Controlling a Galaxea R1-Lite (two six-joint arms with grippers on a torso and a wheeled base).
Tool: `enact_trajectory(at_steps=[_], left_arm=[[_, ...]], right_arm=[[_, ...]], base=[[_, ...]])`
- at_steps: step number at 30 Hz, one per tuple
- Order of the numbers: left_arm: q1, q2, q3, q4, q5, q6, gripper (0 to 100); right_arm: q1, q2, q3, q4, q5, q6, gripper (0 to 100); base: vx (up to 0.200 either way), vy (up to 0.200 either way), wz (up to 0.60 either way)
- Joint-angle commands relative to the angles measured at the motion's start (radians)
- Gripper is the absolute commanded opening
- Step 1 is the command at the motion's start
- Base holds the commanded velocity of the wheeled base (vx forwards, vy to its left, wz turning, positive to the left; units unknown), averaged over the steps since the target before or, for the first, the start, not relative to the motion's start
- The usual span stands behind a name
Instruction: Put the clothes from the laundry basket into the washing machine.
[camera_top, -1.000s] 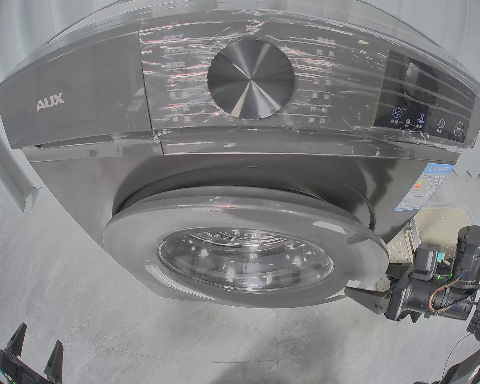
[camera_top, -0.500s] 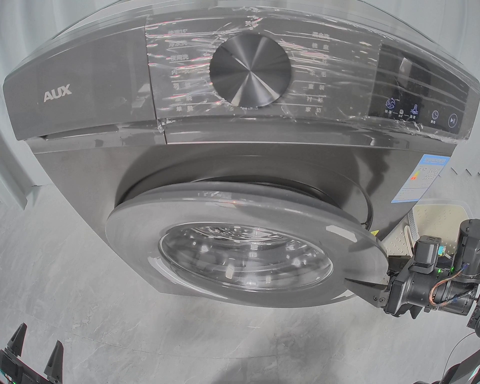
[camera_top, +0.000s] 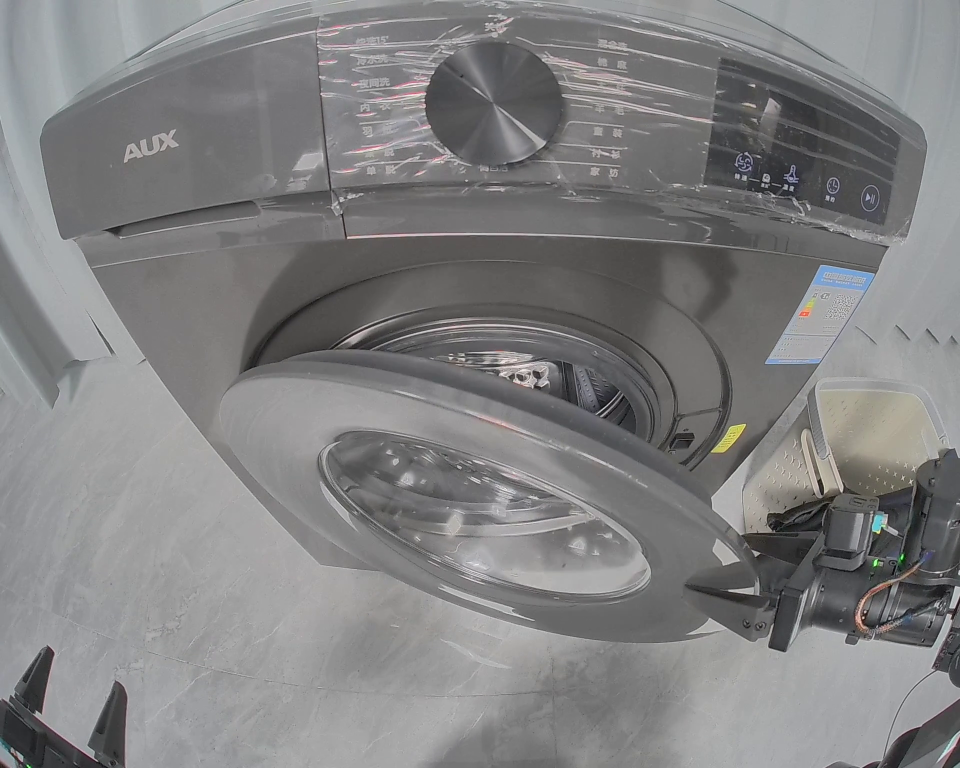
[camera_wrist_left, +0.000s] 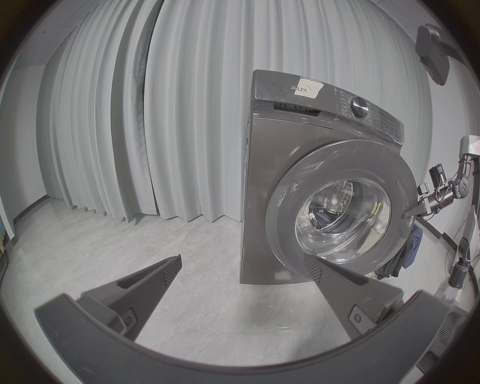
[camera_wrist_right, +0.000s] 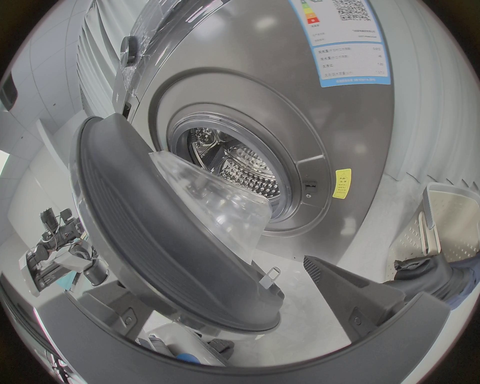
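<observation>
Head view: washing machine (camera_top: 200, 290) door (camera_top: 300, 420) stood partly open, drum (camera_top: 520, 365) visible behind it. Right tool (camera_top: 738, 580) was wide, one finger either side of the door's free edge. Left tool (camera_top: 72, 695) sat low, spread, holding nothing. Laundry basket (camera_top: 880, 430) was on the floor just right of the machine, dark clothes (camera_top: 800, 515) at its near side

Left wrist view: left tool (camera_wrist_left: 241, 260) was wide, well apart from the machine

Right wrist view: door rim lay between the spread fingers (camera_wrist_right: 350, 295); clothes (camera_wrist_right: 430, 277) hung over the basket's rim

Pale pleated curtain (camera_wrist_left: 175, 110), marbled floor (camera_top: 150, 560)
</observation>
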Motion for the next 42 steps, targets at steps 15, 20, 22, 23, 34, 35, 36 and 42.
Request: enact_trajectory(at_steps=[15, 20, 22, 23, 34, 35, 36, 42], left_arm=[[0.0, -0.01, 0.016, -0.001, 0.001, 0.0, 100], [0.0, -0.01, 0.016, -0.001, 0.001, 0.0, 100], [0.002, -0.01, 0.015, -0.001, -0.001, 0.0, 100], [0.0, -0.01, 0.015, 0.001, 0.001, 0.0, 100], [0.0, -0.009, 0.016, 0.001, 0.001, 0.0, 100], [0.0, -0.01, 0.016, -0.001, -0.001, 0.0, 100], [0.0, -0.01, 0.016, -0.001, -0.001, 0.0, 100], [0.0, -0.01, 0.015, -0.001, -0.001, 0.001, 100]], right_arm=[[0.088, 0.047, -0.004, -0.006, -0.037, 0.006, 100], [0.078, 0.061, -0.017, -0.015, -0.041, 0.004, 100], [0.078, 0.073, -0.033, -0.017, -0.052, 0.003, 100], [0.08, 0.081, -0.037, -0.017, -0.055, 0.004, 100], [0.153, 0.084, -0.007, -0.014, -0.049, 0.009, 100], [0.157, 0.079, -0.004, -0.011, -0.049, 0.012, 100], [0.157, 0.079, -0.004, -0.011, -0.049, 0.012, 100], [0.094, 0.043, 0.116, -0.011, -0.07, -0.003, 100]], base=[[-0.067, 0.0, 0.0], [0.0, 0.0, 0.0], [-0.2, 0.0, 0.0], [-0.2, 0.0, 0.0], [-0.055, 0.0, 0.0], [0.0, 0.0, 0.0], [0.0, 0.0, 0.0], [0.0, 0.0, 0.0]])
